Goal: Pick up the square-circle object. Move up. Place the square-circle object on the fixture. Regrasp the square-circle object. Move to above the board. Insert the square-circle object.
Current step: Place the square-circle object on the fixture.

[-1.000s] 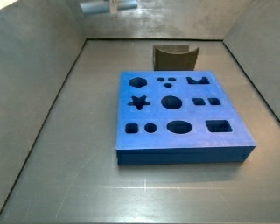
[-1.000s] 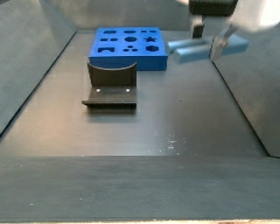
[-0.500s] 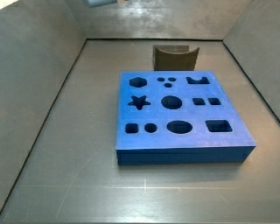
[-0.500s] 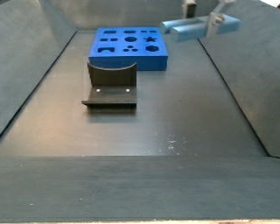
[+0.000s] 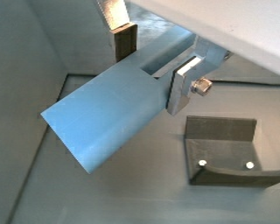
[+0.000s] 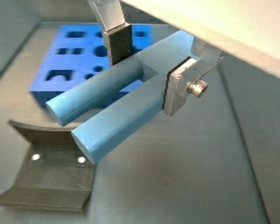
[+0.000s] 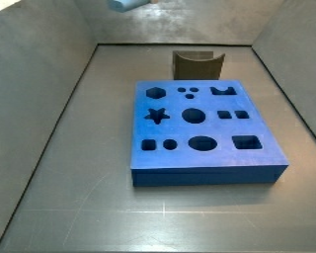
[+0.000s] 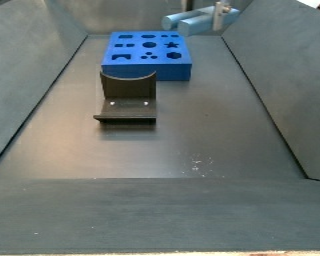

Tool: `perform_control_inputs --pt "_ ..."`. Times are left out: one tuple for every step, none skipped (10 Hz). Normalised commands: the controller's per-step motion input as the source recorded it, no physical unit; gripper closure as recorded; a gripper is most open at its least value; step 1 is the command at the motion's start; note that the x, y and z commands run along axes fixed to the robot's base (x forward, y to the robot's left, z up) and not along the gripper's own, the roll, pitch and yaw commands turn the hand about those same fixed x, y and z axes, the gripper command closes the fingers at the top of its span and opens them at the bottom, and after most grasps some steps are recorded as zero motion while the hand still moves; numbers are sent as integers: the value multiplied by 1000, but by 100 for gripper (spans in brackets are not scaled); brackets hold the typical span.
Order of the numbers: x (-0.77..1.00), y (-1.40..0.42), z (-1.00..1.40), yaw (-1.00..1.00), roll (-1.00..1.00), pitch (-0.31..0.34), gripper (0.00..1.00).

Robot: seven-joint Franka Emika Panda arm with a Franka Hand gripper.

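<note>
Holding one square-circle object [image 5: 113, 114] tight between my two flat silver fingers [image 6: 108, 16], my gripper [image 6: 150, 59] hangs high over the far end of the floor. The piece is long, smooth and pale blue. One flat blue board [image 8: 149, 53] (thirteen dark holes, one a star) lies below. One dark notched fixture [image 8: 125, 95] stands beside it.
</note>
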Motion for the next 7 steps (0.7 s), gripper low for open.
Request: perform_control_inputs --pt "1000 -212 -1 1000 -27 -62 100" --pt "1000 -201 -5 1000 -27 -60 100" --pt "1000 -176 -11 1000 -26 -58 100" --pt "1000 -157 -16 1000 -23 -54 100" --pt "1000 -143 -20 1000 -21 -51 100" --pt "1000 -126 -24 1000 -18 -48 100" --pt "1000 267 -139 611 -1000 24 100"
